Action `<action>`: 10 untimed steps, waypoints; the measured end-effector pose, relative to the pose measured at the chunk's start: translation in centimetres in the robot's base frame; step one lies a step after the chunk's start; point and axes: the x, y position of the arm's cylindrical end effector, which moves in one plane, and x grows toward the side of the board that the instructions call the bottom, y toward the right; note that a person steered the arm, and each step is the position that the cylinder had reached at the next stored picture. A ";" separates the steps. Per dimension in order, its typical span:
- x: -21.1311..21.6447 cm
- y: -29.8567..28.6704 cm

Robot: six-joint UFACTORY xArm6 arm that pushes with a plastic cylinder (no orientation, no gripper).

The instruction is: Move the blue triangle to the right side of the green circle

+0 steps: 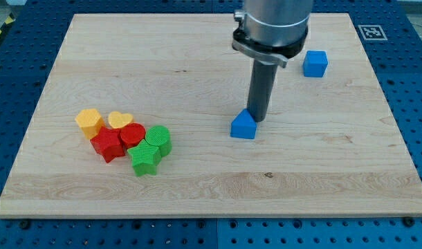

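Observation:
The blue triangle (243,126) lies near the middle of the wooden board (197,55). My tip (257,119) stands right behind it on its upper right side, touching or nearly touching it. The green circle (160,138) sits in a cluster toward the view's lower left, well left of the blue triangle.
In the cluster with the green circle are a green star (144,159), a red circle (132,134), a red star (108,145), a yellow heart (120,120) and an orange hexagon (90,122). A blue cube (315,63) lies at the upper right.

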 end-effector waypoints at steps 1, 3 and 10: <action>0.2 -0.2; 2.5 -0.2; 4.8 -0.1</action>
